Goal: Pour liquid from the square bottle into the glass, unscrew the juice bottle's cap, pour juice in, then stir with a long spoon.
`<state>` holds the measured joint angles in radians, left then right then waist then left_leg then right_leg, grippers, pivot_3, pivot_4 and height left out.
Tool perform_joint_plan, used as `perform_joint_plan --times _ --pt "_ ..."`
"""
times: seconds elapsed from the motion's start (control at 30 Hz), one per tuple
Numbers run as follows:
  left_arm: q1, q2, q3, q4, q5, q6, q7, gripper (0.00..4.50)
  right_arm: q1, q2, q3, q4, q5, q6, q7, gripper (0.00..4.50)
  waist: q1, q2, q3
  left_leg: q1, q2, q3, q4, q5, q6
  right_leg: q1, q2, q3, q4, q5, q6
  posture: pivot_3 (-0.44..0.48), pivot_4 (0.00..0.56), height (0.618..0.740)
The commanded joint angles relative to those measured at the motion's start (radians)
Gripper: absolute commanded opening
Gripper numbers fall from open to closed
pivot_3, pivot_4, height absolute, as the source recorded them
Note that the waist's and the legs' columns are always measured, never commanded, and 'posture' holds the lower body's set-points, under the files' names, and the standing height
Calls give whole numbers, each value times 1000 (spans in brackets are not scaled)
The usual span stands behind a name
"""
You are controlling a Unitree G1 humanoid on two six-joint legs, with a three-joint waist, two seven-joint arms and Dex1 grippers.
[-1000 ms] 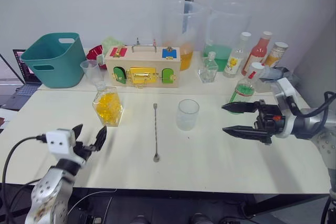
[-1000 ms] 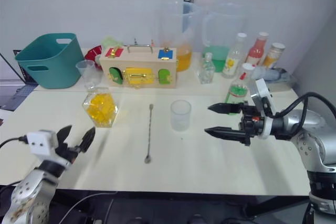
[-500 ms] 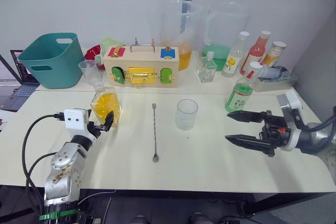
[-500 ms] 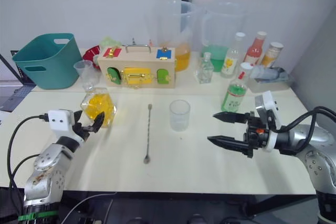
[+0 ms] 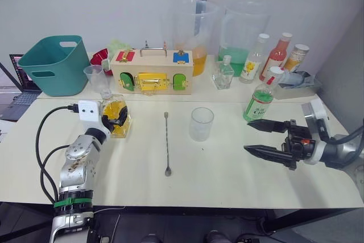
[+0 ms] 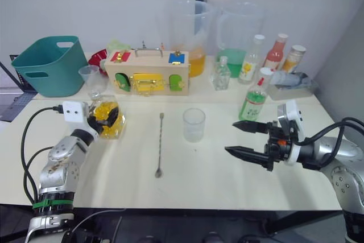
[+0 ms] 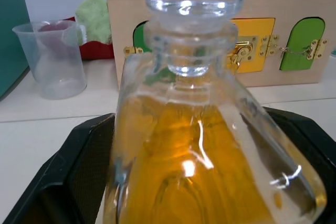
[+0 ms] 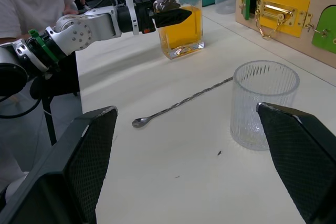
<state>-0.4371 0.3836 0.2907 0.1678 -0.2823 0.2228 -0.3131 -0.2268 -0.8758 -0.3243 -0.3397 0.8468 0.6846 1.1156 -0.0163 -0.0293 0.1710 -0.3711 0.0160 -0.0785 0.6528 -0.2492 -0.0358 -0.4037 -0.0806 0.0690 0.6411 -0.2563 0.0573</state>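
I am bringing the left gripper (image 5: 116,122) around the square bottle (image 5: 115,114), which is standing at the left of the frame on the bench (image 5: 227,169); its fingers (image 7: 79,166) are flanking the bottle's body, spread and not yet clamped as far as I can tell. The yellow liquid (image 7: 199,182) is filling most of it. The right gripper (image 5: 266,138) is hovering wide open at the right, holding nothing, near the juice bottle (image 5: 260,101). The glass (image 5: 201,124) is sitting at centre, the long spoon (image 5: 168,143) just to its left. I am worrying that the smooth, sloping shoulders could slip when I close, or that a low grip could tip the heavy bottle and slosh it before reaching the glass.
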Motion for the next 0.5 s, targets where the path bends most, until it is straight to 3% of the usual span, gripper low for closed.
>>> perform_joint_plan --times 0.03,0.07,0.37,0.5 --pt "-21 13 9 -2 5 -19 11 3019 1 2 -33 -23 15 -30 -1 4500 2 0 0 0 0 0 0 0 0 0 0 0 0 0 0 0 150 740" --pt "-20 14 10 -1 6 -19 12 2809 3 2 -33 -23 14 -33 0 4500 2 0 0 0 0 0 0 0 0 0 0 0 0 0 0 0 150 740" --pt "3 42 49 -74 -33 -28 -21 2810 29 0 -34 -13 12 -64 16 4500 -2 -1 1 0 0 0 0 0 0 0 0 0 0 0 0 0 150 740" --pt "22 83 72 -168 -123 3 -114 2810 27 -1 -30 -5 15 -69 26 4500 -5 -4 2 -2 0 0 0 0 0 -2 0 0 0 0 0 0 150 740"
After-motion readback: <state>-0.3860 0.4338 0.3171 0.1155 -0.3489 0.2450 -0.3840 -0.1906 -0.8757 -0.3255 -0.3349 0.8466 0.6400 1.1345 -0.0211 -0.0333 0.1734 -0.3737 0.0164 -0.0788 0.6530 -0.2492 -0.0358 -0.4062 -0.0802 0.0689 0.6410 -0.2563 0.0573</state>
